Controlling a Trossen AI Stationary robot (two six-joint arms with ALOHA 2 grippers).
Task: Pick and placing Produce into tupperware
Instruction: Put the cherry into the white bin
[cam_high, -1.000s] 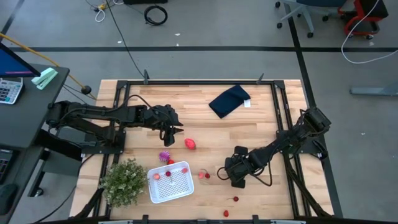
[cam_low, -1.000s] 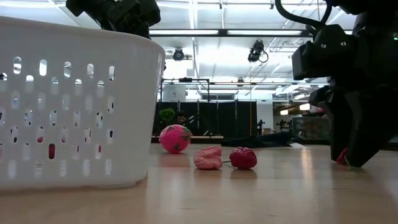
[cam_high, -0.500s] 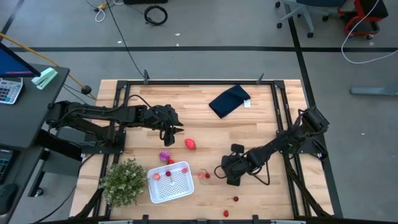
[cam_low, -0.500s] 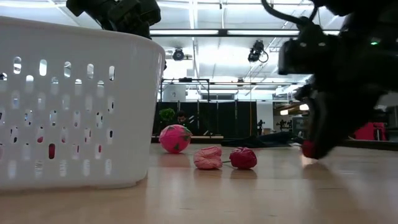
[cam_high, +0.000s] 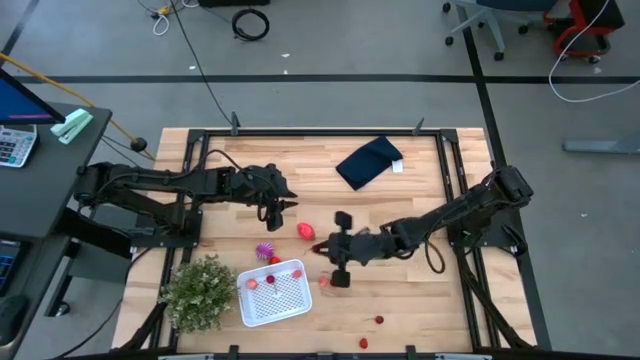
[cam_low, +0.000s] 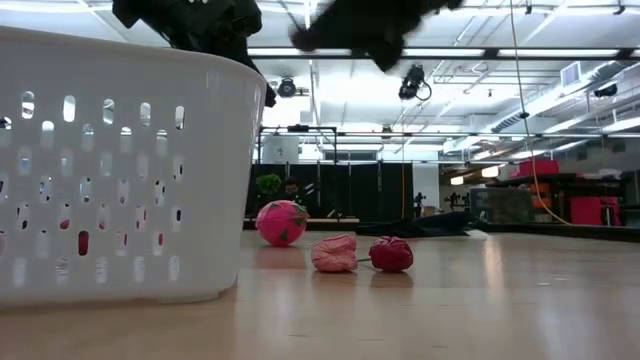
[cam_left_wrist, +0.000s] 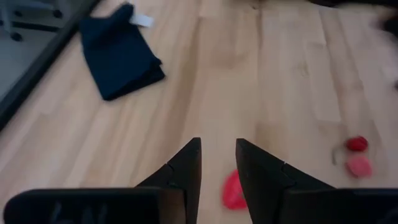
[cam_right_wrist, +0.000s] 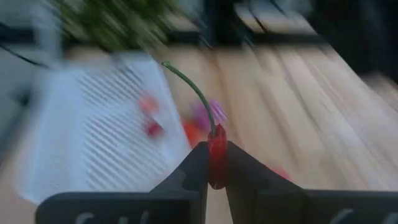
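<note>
Wooden table (cam_high: 420, 300): right gripper (cam_right_wrist: 214, 163) jaws pinching cherry (cam_right_wrist: 217, 149) (stem up); left gripper (cam_left_wrist: 217, 163) jaws narrowly parted.

right wrist view motion-smeared: tupperware (cam_right_wrist: 93, 134) and plant (cam_right_wrist: 118, 22) blurred; low view: tupperware's left side cut by edge | left fingers (cam_left_wrist: 186, 168) partly hide a red fruit (cam_left_wrist: 234, 190)

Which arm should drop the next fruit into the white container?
Right. The right gripper already pinches a stemmed cherry and sits near the container. The left gripper is empty, hovering farther back near the strawberry.
</note>
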